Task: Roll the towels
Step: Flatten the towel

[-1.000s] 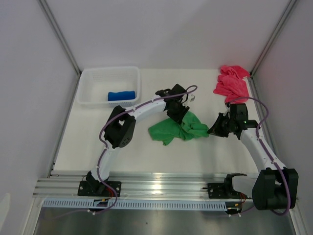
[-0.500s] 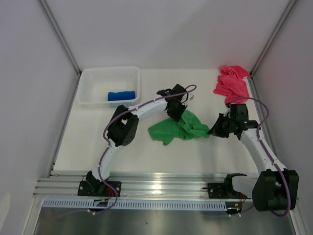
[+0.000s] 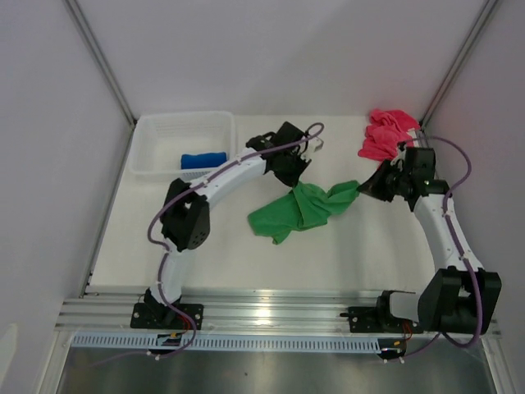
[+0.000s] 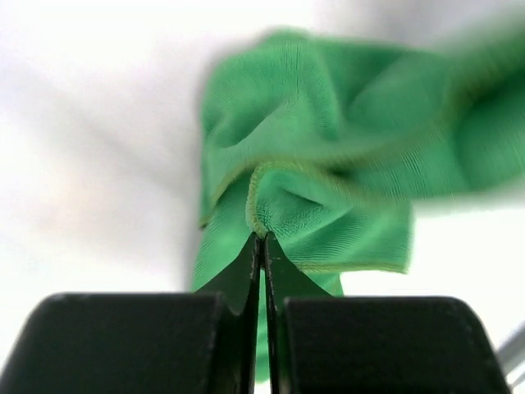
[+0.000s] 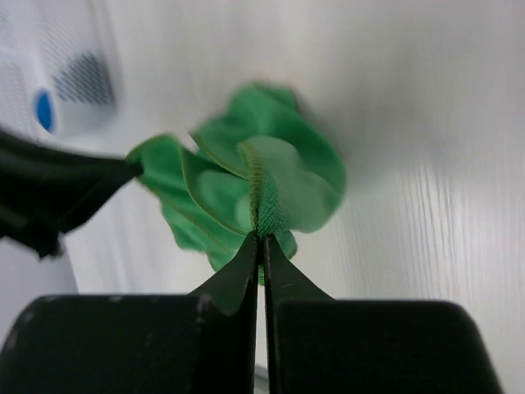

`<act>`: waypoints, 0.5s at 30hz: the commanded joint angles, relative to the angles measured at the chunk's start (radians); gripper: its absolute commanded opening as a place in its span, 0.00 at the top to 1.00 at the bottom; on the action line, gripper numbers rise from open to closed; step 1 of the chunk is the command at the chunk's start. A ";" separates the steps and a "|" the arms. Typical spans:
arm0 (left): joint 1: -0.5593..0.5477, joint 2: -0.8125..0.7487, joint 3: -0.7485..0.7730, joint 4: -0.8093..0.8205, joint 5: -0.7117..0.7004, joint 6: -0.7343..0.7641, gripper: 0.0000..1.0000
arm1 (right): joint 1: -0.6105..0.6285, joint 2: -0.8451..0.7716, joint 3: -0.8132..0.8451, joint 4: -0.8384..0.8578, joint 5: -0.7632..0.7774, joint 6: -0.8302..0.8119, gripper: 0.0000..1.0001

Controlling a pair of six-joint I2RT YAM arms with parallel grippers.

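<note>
White bench (image 3: 205,254) under everything. The left tool (image 3: 292,174) is clamped tight on a folded edge of the green towel (image 3: 299,209), and the right tool (image 3: 363,187) is pinched on another corner of it. Compared to a second ago, both tools have pulled away from the arm bases, the right one a lot more. So the towel is now being lifted between them but still slack and bunched up. The pink towel (image 3: 384,135) lies crumpled just beyond the right tool. The blue towel (image 3: 203,159) sits rolled in the basket (image 3: 152,131), off to the left tool's left.
</note>
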 commanded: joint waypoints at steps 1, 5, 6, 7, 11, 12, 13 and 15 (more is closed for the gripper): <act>0.060 -0.225 0.115 -0.032 0.043 0.101 0.99 | -0.059 0.094 0.219 0.125 -0.091 0.034 1.00; 0.102 -0.313 0.196 -0.108 0.046 0.156 0.99 | -0.125 0.173 0.432 0.175 -0.169 0.078 1.00; 0.112 -0.330 0.213 -0.118 0.052 0.162 0.99 | -0.133 0.179 0.466 0.180 -0.180 0.086 1.00; 0.119 -0.345 0.245 -0.140 0.061 0.168 0.99 | -0.139 0.184 0.527 0.183 -0.191 0.092 1.00; 0.136 -0.422 0.320 -0.192 0.015 0.217 0.99 | -0.162 0.149 0.624 0.175 -0.223 0.101 1.00; 0.138 -0.434 0.326 -0.204 0.012 0.230 0.99 | -0.165 0.140 0.635 0.171 -0.241 0.104 1.00; 0.138 -0.448 0.331 -0.217 0.009 0.245 0.99 | -0.165 0.130 0.647 0.160 -0.251 0.106 1.00; 0.145 -0.488 0.345 -0.243 -0.014 0.253 0.99 | -0.165 0.101 0.687 0.120 -0.274 0.107 1.00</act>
